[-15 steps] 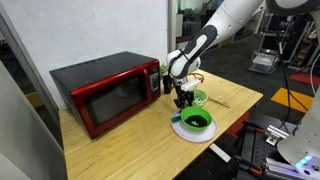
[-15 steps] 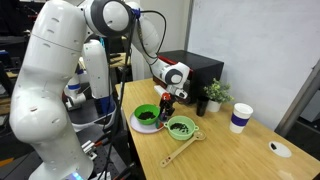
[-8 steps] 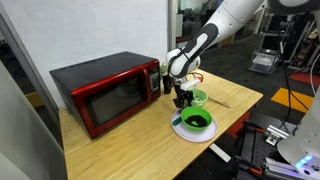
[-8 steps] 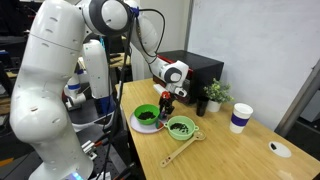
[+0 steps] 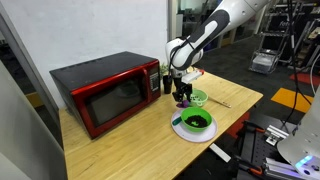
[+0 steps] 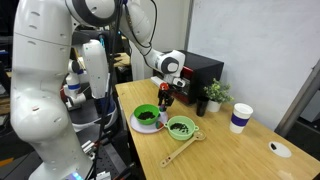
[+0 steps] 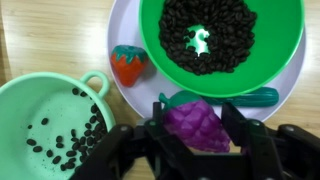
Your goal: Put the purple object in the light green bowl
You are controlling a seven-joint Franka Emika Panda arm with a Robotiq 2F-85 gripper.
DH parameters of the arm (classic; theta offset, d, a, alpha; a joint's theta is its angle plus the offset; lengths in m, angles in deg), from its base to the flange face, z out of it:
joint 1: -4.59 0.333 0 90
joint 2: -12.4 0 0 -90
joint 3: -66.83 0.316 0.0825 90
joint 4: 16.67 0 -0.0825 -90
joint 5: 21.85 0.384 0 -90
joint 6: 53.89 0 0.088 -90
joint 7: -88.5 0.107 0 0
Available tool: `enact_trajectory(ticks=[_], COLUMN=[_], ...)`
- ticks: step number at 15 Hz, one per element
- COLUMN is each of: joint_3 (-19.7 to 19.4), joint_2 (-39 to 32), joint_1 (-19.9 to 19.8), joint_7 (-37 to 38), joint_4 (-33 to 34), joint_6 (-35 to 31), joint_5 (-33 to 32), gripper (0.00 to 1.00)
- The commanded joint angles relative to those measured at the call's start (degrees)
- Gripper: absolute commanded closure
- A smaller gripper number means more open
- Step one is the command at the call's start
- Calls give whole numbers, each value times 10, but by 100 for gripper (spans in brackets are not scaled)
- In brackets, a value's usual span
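My gripper (image 7: 195,120) is shut on the purple object (image 7: 196,128), a toy grape bunch with a green stem, and holds it above the edge of a pale plate (image 7: 128,30). The light green bowl (image 7: 45,108), with a loop handle and some black beans inside, lies just left of the gripper in the wrist view. It also shows in both exterior views (image 5: 198,97) (image 6: 181,127). In the exterior views the gripper (image 5: 182,97) (image 6: 166,98) hangs between the two bowls.
A dark green bowl (image 7: 285,45) (image 5: 195,121) (image 6: 146,115) full of black beans sits on the plate, with a toy strawberry (image 7: 126,65) and a green toy vegetable (image 7: 255,97). A red microwave (image 5: 105,92), a potted plant (image 6: 213,95) and a paper cup (image 6: 240,117) stand on the table.
The arm has risen a little with the purple object in the gripper. The bowls and plate have not moved.
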Motion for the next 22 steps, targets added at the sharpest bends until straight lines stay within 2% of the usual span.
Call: enact_trajectory(ticks=[1, 7, 13, 18, 22], joint_3=[1, -6, -28, -51, -60], joint_2=[47, 93, 117, 107, 96], joint_1=[-5, -25, -71, -111, -126], joint_7=[-7, -16, -52, -82, -83], joint_4=[-29, -35, -33, -27, -27], joint_6=[1, 3, 17, 29, 33], joint_5=[-6, 9, 58, 109, 129], gripper=[64, 64, 64, 64, 64])
